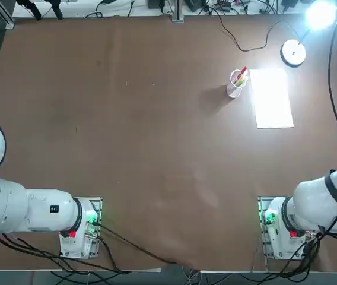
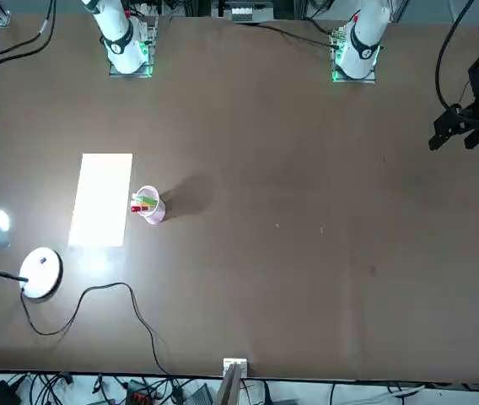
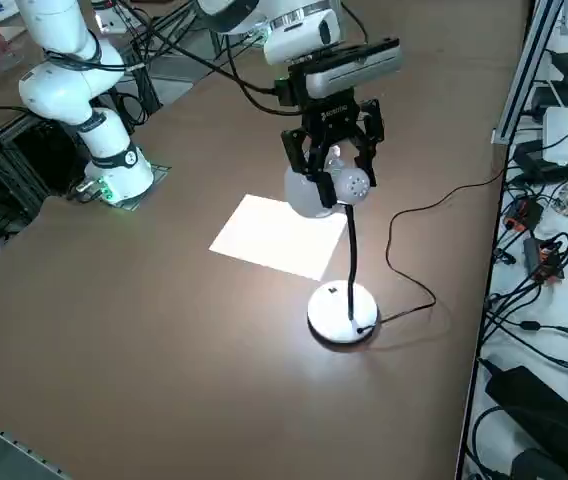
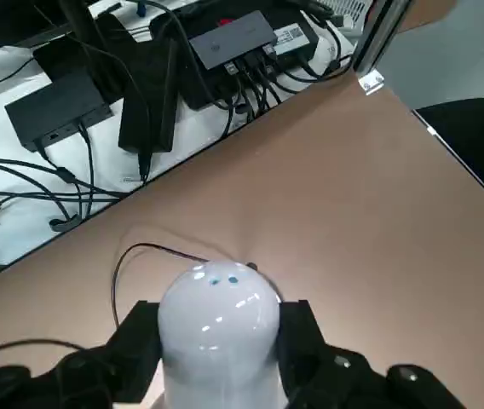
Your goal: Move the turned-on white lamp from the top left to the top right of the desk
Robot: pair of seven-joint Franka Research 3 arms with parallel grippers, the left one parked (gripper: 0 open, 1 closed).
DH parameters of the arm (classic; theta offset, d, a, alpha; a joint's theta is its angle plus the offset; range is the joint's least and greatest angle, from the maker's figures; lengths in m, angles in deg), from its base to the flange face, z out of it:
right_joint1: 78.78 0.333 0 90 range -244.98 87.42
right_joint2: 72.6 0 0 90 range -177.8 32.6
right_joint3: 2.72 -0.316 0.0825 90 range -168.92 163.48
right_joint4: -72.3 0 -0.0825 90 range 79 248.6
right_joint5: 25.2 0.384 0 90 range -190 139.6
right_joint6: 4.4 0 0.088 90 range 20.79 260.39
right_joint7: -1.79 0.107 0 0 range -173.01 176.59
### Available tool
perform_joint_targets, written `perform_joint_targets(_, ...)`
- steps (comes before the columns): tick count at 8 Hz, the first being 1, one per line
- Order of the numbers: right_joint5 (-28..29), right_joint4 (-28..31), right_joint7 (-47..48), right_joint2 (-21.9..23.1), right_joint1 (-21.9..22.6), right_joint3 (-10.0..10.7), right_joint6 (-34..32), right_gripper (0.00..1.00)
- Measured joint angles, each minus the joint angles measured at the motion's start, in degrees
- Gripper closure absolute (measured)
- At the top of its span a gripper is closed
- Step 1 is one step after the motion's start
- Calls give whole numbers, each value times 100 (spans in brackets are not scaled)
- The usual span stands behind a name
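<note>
The white lamp stands at the top right of the brown desk (image 1: 145, 130), its round base (image 1: 293, 52) flat on the tabletop and its glowing head (image 1: 321, 15) near the corner. Its black cord (image 1: 245, 41) trails across the far edge. From the right side, the slim neck rises from the base (image 3: 342, 312) to the head (image 3: 336, 188). My right gripper (image 3: 329, 165) hangs over the head with a finger on each side. At the wrist, the black fingers (image 4: 302, 332) press against the white head (image 4: 219, 307).
A white paper sheet (image 1: 272, 98) lies lit beside the lamp base, with a clear pen cup (image 1: 237, 83) at its left. Power bricks and cables (image 3: 544, 250) crowd a white table past the desk's right edge. The right arm's base (image 1: 275, 228) sits at the near edge.
</note>
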Motion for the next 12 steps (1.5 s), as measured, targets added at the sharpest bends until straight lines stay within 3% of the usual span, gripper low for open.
perform_joint_targets(12, -65, 217, 95, 92, -2, -33, -251, 27)
